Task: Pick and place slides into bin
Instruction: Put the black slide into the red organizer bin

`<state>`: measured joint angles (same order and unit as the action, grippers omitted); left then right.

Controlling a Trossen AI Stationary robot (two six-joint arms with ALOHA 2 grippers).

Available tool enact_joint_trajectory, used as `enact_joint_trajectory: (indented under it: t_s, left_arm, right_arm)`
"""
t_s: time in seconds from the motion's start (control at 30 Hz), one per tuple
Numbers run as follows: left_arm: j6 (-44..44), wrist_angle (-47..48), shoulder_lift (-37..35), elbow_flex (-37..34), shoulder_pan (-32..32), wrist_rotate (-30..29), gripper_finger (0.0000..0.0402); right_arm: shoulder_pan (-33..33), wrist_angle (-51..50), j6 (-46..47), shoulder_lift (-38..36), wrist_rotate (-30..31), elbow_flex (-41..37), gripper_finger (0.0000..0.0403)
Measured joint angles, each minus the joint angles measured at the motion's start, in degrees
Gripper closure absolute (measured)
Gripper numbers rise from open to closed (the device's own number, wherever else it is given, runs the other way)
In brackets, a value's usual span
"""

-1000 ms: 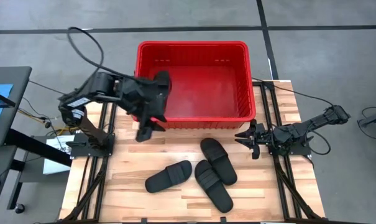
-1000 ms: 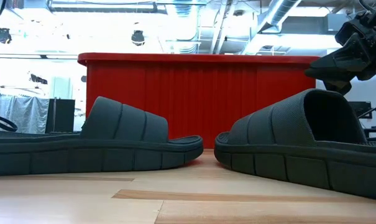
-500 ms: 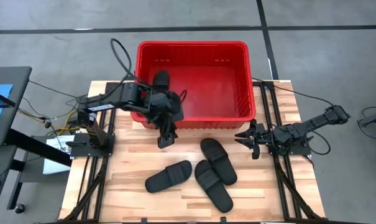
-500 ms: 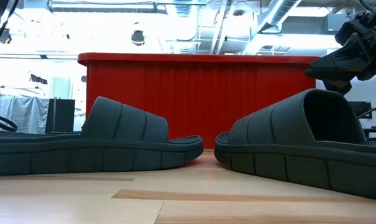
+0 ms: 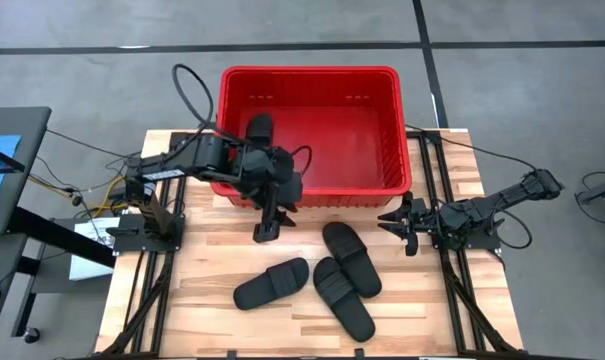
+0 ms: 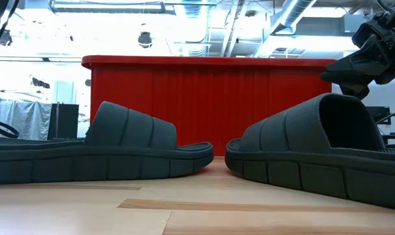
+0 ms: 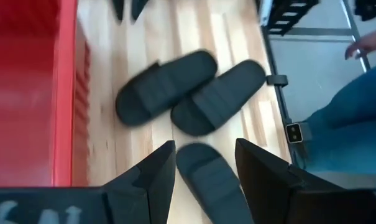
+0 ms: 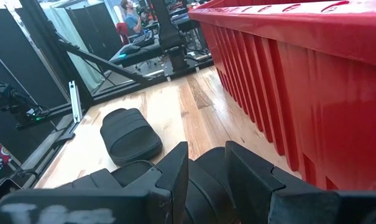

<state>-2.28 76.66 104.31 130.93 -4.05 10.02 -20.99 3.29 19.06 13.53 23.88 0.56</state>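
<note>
Three black slides lie soles down on the wooden table: one [image 5: 272,283] at the near left, one [image 5: 352,258] toward the right and one [image 5: 344,297] nearest the front edge. Another slide [image 5: 258,128] lies inside the red bin [image 5: 387,130], against its left wall. My left gripper [image 5: 265,230] hangs open above the table just in front of the bin's near wall, tipped down toward the slides. In its wrist view the fingers frame one slide [image 7: 209,180] from above without touching it. My right gripper [image 5: 402,222] rests open at the table's right side, level, near the rightmost slide [image 8: 206,177].
The bin's near wall [image 6: 210,111] stands right behind the slides. Arm frames and cables run along both table sides [image 5: 142,215]. Bare wood lies left of the slides [image 5: 182,290]. A person [image 7: 355,112] stands beyond the table's edge in the left wrist view.
My left gripper has swung from beside the bin's near left corner toward the table's right and near side, sinking a little, and now hangs over the table in front of the bin. The slides have not moved.
</note>
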Motion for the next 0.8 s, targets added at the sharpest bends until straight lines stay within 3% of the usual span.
enact_joint_trajectory:
  t_s: [0.37,0.8]
  left_arm:
    - [13.0,-10.3,0.0,0.0,-1.5,0.3,0.025]
    - [9.4,-9.3,0.0,0.0,-1.6,4.2,0.0283]
  right_arm:
    - [0.0,0.0,0.0,0.0,0.0,0.0,0.0305]
    - [0.0,0.0,0.0,0.0,0.0,0.0,0.0305]
